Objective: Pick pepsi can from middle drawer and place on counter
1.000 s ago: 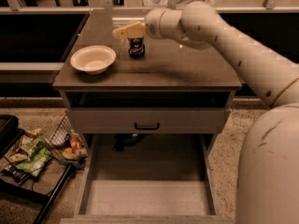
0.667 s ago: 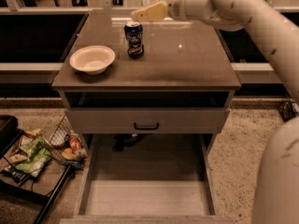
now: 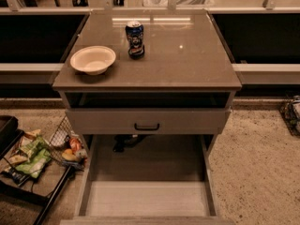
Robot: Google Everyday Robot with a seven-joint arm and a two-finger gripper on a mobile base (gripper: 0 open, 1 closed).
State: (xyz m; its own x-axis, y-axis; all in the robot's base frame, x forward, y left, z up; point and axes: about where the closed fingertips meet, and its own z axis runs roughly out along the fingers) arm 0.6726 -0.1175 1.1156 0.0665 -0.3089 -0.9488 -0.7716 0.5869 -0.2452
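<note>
Pepsi can [image 3: 135, 39]: upright on tabletop [image 3: 187, 60], rear, left of centre, near white bowl [image 3: 93, 60] but apart from it.
Middle drawer [image 3: 147, 198]: open, pale floor showing.
Drawer front [image 3: 146, 121] with black handle: shut, above it.
Snack basket [image 3: 28, 156]: on floor, left.
Gripper: out of view; state cannot be told.

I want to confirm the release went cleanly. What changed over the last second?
The gripper drew back from the small dark blue soda can, up and rightward, and is now out of view, leaving the can free. Unchanged: the can stands upright on the glossy grey-brown counter beside the pale round bowl, and the wide grey drawer below stays open.
</note>
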